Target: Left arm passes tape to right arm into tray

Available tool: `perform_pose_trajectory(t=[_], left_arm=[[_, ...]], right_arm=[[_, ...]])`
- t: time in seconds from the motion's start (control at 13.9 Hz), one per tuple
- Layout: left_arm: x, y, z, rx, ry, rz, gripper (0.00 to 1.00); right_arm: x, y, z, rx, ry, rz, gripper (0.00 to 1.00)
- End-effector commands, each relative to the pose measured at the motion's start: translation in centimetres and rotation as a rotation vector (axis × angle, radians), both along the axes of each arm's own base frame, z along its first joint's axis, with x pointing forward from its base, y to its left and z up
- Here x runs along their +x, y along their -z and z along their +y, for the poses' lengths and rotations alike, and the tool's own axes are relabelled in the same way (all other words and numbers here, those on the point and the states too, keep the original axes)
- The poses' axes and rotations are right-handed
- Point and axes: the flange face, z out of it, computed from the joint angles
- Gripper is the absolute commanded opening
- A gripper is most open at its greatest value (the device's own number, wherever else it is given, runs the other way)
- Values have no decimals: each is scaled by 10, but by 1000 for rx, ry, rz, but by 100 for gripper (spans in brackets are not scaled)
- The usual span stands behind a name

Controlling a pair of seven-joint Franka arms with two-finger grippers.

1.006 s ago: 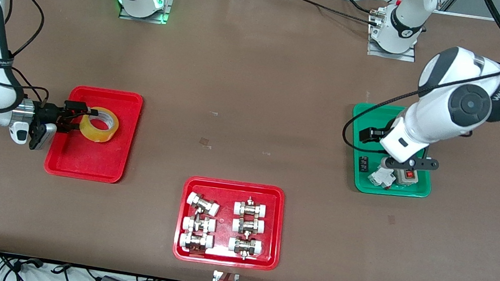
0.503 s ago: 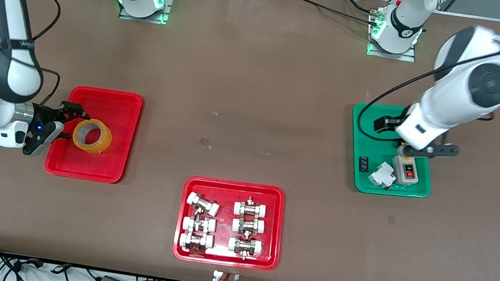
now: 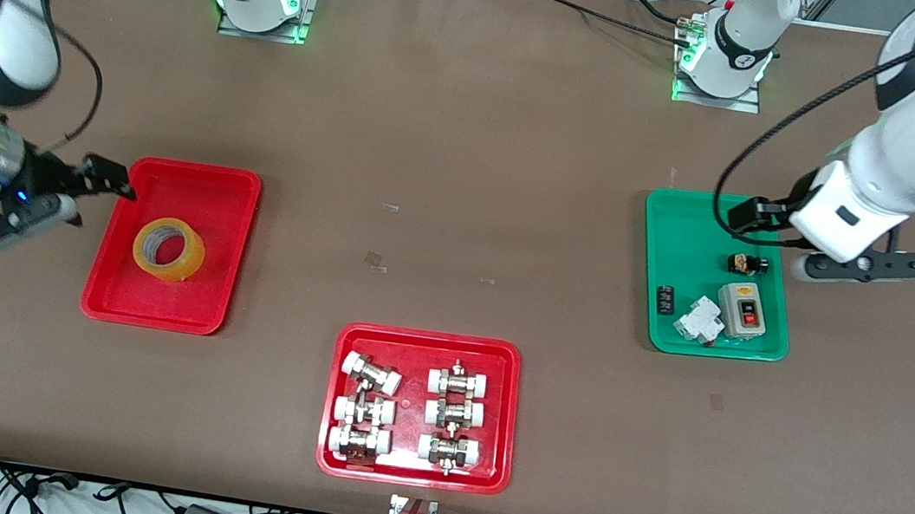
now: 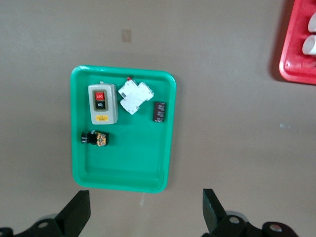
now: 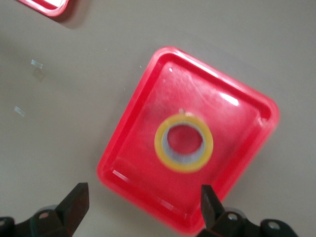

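The yellow tape roll (image 3: 186, 262) lies flat in the plain red tray (image 3: 204, 191), on its own. In the right wrist view the tape (image 5: 159, 143) sits in the middle of that tray (image 5: 143, 123). My right gripper (image 3: 99, 200) is open and empty, above the tray's rim toward the right arm's end of the table; its own view shows it (image 5: 143, 192) with the jaws wide apart. My left gripper (image 3: 853, 266) is open and empty, up beside the green tray (image 3: 687, 233); its own view shows that tray and its parts.
The green tray (image 4: 123, 168) holds a grey switch box (image 3: 742, 310), a white breaker (image 3: 699, 319) and small black parts. A second red tray (image 3: 428, 338) with several white-capped metal fittings stands near the front edge. Cables hang below that edge.
My right gripper let go of the tape, which now lies in the red tray, and drew back off the tray and up. My left arm rose and moved off the green tray.
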Motion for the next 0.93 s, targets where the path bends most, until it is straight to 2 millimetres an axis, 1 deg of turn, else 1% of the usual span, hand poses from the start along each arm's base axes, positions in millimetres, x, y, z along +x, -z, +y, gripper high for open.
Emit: perform_pose_trajectory(t=[0.0, 0.07, 0.14, 0.22, 0.29, 0.36, 0.43, 0.5, 0.57, 0.65, 0.72, 0.79, 0.86], left_arm=[[11, 2, -1, -27, -3, -13, 100], [14, -6, -1, -33, -6, -34, 100], [16, -16, 6, -34, -24, -49, 100], [17, -17, 13, -27, -40, -42, 100], [18, -18, 19, -3, -48, -46, 100], [20, -23, 24, 2, -54, -59, 100], [28, -32, 30, -7, -69, -79, 100], [29, -33, 31, -8, -75, -72, 100], [23, -33, 25, 3, -80, -46, 100], [19, -34, 21, 11, -96, -33, 100], [19, -34, 22, 12, -90, -35, 100], [19, -36, 21, 10, -85, -45, 100], [17, -39, 15, 10, -76, -60, 100]], right_arm=[[-33, -57, 28, -95, 138, -14, 100], [-44, -73, 35, -117, 177, -13, 100], [-53, -87, 42, -123, 222, -13, 100], [-62, -97, 51, -127, 276, -11, 100], [-70, -106, 63, -129, 309, -19, 100], [-75, -111, 69, -129, 334, -20, 100], [-77, -117, 70, -124, 362, -4, 100], [-75, -127, 67, -123, 404, 0, 100], [-68, -131, 62, -130, 491, 19, 100], [-61, -136, 64, -133, 532, 23, 100], [-59, -145, 64, -128, 532, 15, 100], [-61, -152, 68, -128, 540, 8, 100], [-62, -155, 67, -125, 541, -1, 100]])
